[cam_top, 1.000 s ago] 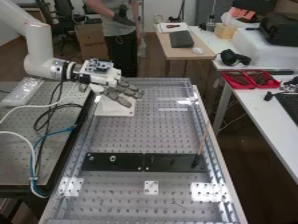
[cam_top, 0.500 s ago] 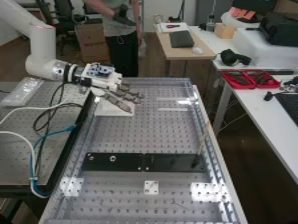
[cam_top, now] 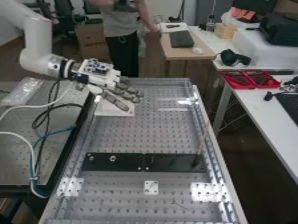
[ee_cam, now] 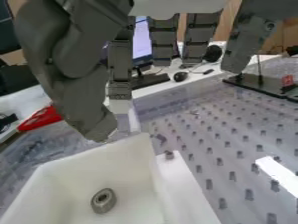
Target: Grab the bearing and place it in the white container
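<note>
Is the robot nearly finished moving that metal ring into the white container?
It looks finished. The bearing lies on the floor of the white container. The hand, its fingers open, hangs over it holding nothing. All that may be left is for the arm to move clear.

Arm (cam_top: 37, 42): in from upper left, bent | hand (cam_top: 100, 75): slanting downward | fingers (cam_top: 116, 102): nearly straight, apart

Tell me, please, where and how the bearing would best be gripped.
Probably by its round outer edge, pinched at opposite sides, coming from above. The bearing lies flat inside the white container, its hole facing up and its edge apart from the walls, so the open top looks like the easiest way in.
</note>
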